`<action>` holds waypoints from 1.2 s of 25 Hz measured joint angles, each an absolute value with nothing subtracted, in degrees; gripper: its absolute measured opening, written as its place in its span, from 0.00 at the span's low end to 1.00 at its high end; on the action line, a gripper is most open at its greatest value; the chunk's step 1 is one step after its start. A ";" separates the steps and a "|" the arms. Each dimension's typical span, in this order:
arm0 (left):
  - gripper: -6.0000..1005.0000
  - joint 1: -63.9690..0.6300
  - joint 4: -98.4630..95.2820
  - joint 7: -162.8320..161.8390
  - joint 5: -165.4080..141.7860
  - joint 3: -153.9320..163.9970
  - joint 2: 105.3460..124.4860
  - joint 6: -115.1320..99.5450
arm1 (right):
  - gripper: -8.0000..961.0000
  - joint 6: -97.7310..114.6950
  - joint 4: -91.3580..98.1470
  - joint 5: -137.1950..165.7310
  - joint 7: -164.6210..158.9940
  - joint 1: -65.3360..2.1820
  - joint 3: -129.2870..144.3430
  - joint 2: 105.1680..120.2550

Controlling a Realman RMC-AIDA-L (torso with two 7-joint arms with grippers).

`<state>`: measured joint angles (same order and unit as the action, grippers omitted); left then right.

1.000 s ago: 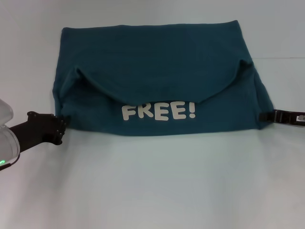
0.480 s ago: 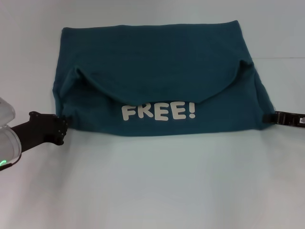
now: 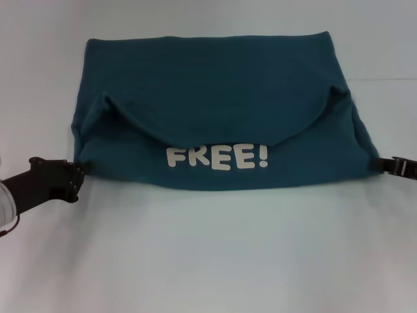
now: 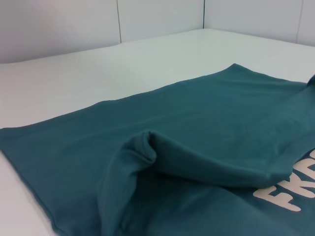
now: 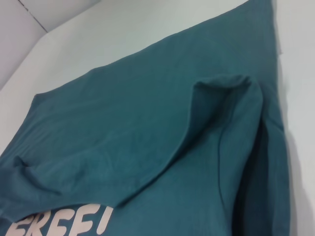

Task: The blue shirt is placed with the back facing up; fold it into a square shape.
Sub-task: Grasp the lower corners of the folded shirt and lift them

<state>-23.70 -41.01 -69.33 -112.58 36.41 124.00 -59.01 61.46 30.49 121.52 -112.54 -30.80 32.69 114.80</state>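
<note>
Teal-blue cloth, the blue shirt (image 3: pixel 215 104) lies across the white desk (image 3: pixel 208 254), its folded-over flap showing "FREE!" lettering (image 3: pixel 217 157). The left claw (image 3: pixel 77 175) meets its corner at 8 o'clock, the right claw (image 3: pixel 384 165) at 4 o'clock; both are shut, pinching the cloth.

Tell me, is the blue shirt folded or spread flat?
Folded: the blue shirt has its near part turned over, showing the FREE! lettering.

The left gripper (image 3: pixel 77 175) reaches in low from the left; the right gripper (image 3: pixel 380 165) enters from the right edge.
</note>
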 joint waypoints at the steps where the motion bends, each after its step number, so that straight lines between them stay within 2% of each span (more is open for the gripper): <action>1: 0.01 -23.49 -41.12 -69.41 -112.58 36.41 124.01 -59.43 | 0.01 61.61 30.50 121.19 -112.22 -30.45 32.69 114.80; 15: 0.01 -17.12 -47.53 -73.88 -114.32 36.28 124.02 -71.07 | 0.01 70.49 31.18 116.98 -105.15 -24.43 30.04 114.77; 30: 0.01 -13.14 -51.01 -78.18 -123.33 25.79 123.78 -93.65 | 0.01 85.43 31.38 117.11 -94.64 -16.45 25.86 113.55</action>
<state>-13.14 -51.01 -78.18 -123.33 25.79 123.78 -93.65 85.43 31.38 117.11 -94.64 -16.45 25.86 113.55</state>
